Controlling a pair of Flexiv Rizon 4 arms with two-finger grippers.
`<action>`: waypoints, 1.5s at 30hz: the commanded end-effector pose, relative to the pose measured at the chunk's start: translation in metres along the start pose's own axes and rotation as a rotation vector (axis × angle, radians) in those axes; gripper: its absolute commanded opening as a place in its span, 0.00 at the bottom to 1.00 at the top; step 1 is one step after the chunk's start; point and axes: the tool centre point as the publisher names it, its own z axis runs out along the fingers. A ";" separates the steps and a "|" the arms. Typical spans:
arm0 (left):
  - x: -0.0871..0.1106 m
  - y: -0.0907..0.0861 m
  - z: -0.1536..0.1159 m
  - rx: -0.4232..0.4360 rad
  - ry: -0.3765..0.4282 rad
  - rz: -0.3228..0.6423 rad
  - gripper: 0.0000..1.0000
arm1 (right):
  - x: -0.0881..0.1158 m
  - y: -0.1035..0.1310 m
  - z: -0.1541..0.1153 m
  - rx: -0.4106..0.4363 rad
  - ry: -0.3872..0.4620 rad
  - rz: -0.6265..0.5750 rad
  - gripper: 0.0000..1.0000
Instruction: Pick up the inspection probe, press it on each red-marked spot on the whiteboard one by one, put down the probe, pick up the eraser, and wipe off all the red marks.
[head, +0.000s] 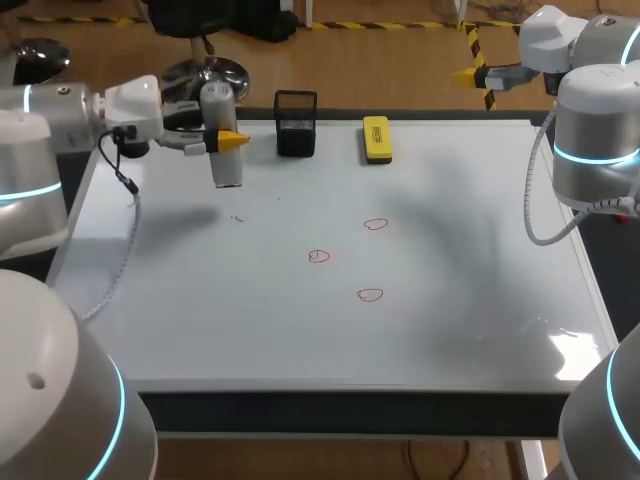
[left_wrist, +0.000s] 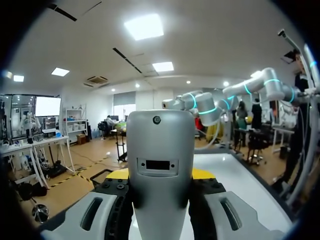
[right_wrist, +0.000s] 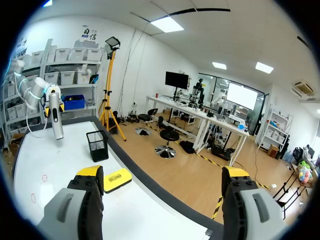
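- Inspection probe (head: 228, 168): silver-grey cylinder, upright, pinched at mid-length between the yellow tips of the left gripper (head: 228, 140), one finger on each side. Its upper end rises above the fingers and its lower end hangs below them.
- Hidden: in the left wrist view the probe body fills the space between the fingers and covers what lies straight ahead. Its lower tip is cut off there. Whether the tip meets the surface cannot be told from the head view.
- Whiteboard (head: 450, 300): lies under the left gripper, which is over its far-left part. A soft shadow of the probe lies on the board, apart from the probe.
- Red marks (head: 319, 257): three small outlined rings mid-board, well apart from the left gripper toward the right arm's side. The right wrist view shows only two, small and faint.
- Mesh holder (head: 296, 123): black, square, upright at the board's far edge, just beside the left gripper. Its inside is dark and its contents cannot be made out.
- Eraser (head: 377, 139): yellow block lying flat at the far edge, beyond the holder from the left gripper. In the right wrist view it is partly behind one finger.
- Right gripper (right_wrist: 162, 175): fingers spread wide with nothing between them, past the board's far-right corner, well apart from everything listed.
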 end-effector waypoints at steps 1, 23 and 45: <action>-0.002 0.002 0.000 0.006 0.007 -0.002 0.00 | 0.000 0.000 0.000 0.001 0.001 0.000 1.00; -0.002 -0.001 -0.003 0.002 -0.001 -0.005 0.00 | 0.000 0.000 0.000 0.001 0.001 0.000 1.00; -0.002 -0.001 -0.003 0.002 -0.001 -0.005 0.00 | 0.037 0.011 0.043 0.270 0.653 -0.604 1.00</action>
